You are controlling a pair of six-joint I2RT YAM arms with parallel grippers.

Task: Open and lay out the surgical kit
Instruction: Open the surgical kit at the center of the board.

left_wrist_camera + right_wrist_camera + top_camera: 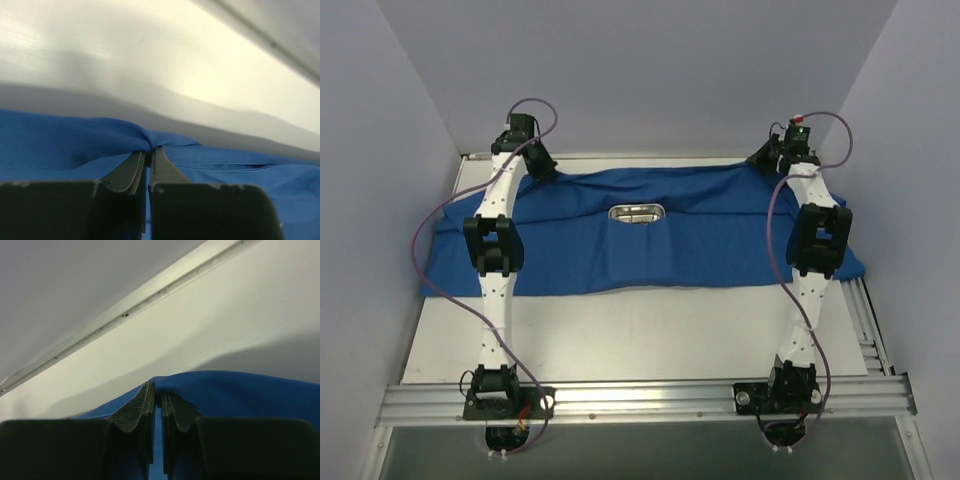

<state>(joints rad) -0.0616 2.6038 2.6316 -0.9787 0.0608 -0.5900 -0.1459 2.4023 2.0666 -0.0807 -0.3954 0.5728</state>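
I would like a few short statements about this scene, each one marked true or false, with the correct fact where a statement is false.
1. The blue cloth lies spread wide across the table. True.
2. The steel tray rests on the bare table, beside the blue cloth. False: it sits on the cloth, near its middle.
3. The left gripper is shut on the blue cloth. True.
4. The right gripper hangs open above the steel tray. False: it is shut on the cloth at the far right corner, away from the tray.
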